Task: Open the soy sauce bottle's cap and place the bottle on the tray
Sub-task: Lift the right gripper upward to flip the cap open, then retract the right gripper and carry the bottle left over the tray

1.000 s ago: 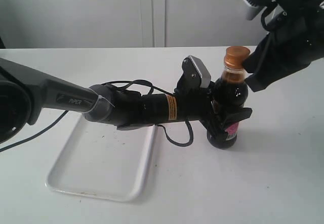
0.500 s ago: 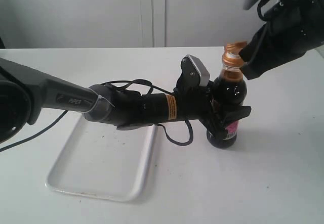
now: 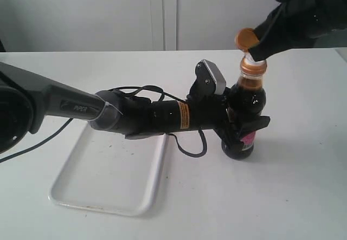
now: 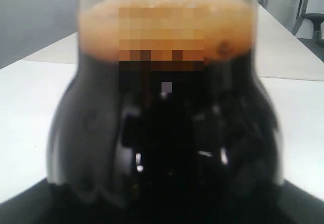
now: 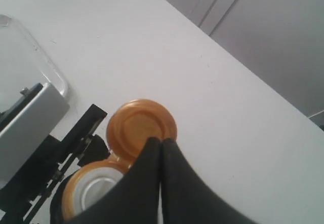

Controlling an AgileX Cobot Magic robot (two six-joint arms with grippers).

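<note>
The soy sauce bottle (image 3: pixel 246 96) stands upright on the white table, right of the tray (image 3: pixel 152 186). My left gripper (image 3: pixel 243 127) reaches in from the left and is shut on the bottle's body, low down. In the left wrist view the dark bottle (image 4: pixel 167 133) fills the frame and hides the jaws. The orange-brown cap (image 3: pixel 246 38) is flipped up on its hinge, baring the white spout (image 5: pixel 98 183). My right gripper (image 5: pixel 161 142) is shut with nothing between its fingers. Its tips touch the raised lid (image 5: pixel 139 125) from the right.
The long white tray lies to the left of the bottle, under the left arm (image 3: pixel 108 112), and its corner (image 5: pixel 20 52) shows in the right wrist view. A black cable (image 3: pixel 187 148) loops beside the left wrist. A grey wall stands behind the table.
The right gripper has moved up and slightly left, and its tips have flipped the cap lid from closed to standing open. The bottle and the left gripper have stayed in place.
</note>
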